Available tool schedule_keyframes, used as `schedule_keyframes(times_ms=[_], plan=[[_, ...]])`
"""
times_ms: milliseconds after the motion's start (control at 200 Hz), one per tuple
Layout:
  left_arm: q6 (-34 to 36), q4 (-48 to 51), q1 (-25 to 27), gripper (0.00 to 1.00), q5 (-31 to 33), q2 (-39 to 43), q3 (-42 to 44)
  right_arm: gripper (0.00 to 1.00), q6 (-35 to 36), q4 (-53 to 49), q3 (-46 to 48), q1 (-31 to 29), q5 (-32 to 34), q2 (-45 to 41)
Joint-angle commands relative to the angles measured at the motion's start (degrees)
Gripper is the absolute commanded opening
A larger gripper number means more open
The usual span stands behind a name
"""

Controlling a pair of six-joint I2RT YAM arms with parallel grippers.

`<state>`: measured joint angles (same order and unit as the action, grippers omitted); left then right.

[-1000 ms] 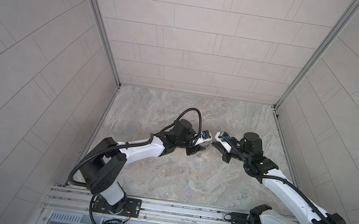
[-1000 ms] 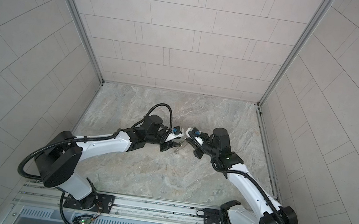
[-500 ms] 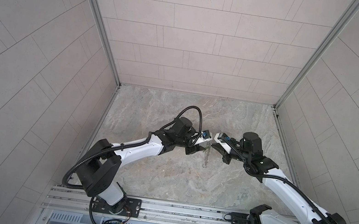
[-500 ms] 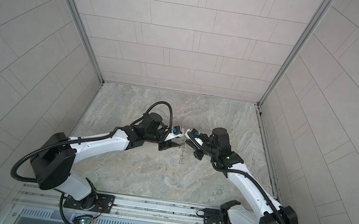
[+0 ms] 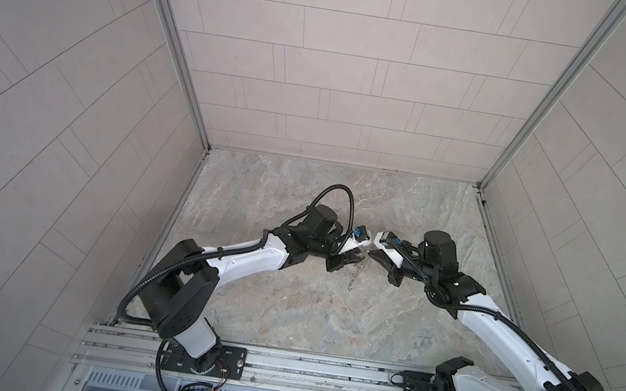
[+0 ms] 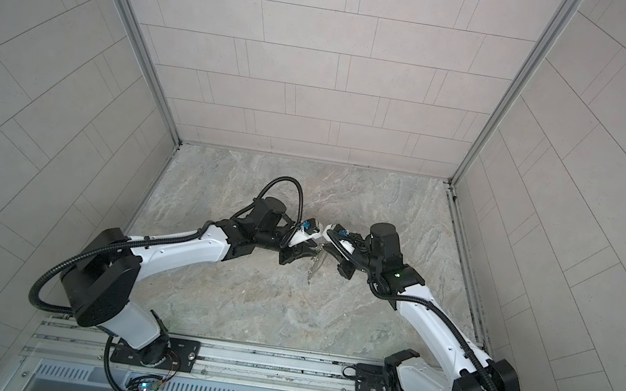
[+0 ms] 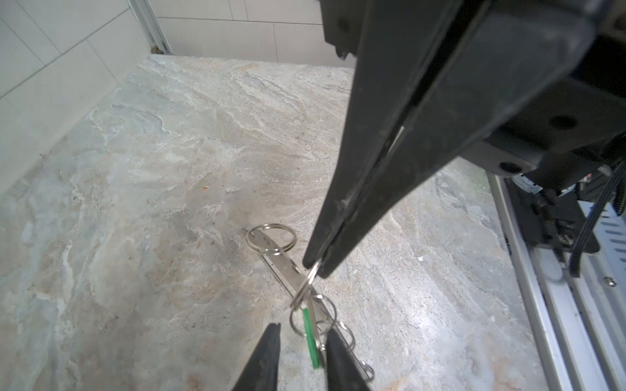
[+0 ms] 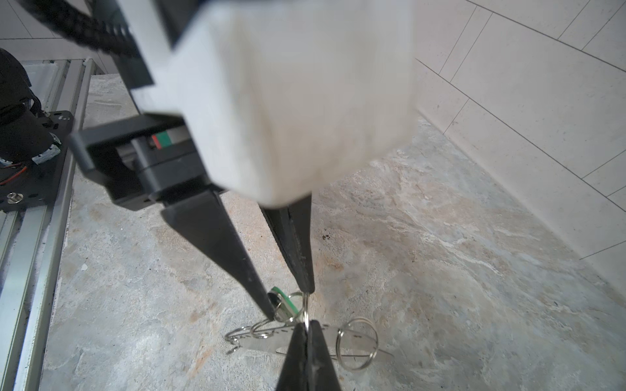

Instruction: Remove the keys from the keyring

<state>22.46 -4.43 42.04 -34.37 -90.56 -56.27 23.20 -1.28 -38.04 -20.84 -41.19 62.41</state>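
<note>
Marble-look tabletop (image 5: pixel 305 321) under keyring (image 5: pixel 356 272), pale tiled walls (image 5: pixel 340 83), alu posts (image 5: pixel 174 41)

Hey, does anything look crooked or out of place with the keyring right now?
Nothing looks damaged. The keyring hangs tilted from a single wire loop pinched in the right gripper. The left gripper straddles the green key with its jaws apart.

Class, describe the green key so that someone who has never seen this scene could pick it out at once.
On the marble table, find the spot mid-table where the left gripper and right gripper meet at the grey metal keyring. The key sits among its silver wire loops, between the left gripper's parted jaws. It alone is bright green plastic; its neighbours are bare silver metal.
</note>
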Motion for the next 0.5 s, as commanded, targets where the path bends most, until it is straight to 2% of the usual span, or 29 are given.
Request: schedule_keyframes(times_ms=[0,135,245,495], plan=[[-0.09,-0.85,0.23,0.19,0.11,-1.27,-2.15,0.0,-2.19,3.25,-1.29,0.19,-2.28,-0.96],[-0.13,-2.01,0.2,0.06,-0.26,-1.36,-2.18,0.0,-3.92,4.84,-1.4,0.19,-3.66,-0.62],[0.21,-1.95,0.26,0.0,-1.03,-1.19,-2.18,0.0,-5.56,6.93,-1.5,0.19,-5.03,-0.15],[3.07,2.16,0.11,0.0,-2.9,-0.53,-3.21,0.0,-9.54,11.61,-2.48,0.15,-8.77,2.65]])
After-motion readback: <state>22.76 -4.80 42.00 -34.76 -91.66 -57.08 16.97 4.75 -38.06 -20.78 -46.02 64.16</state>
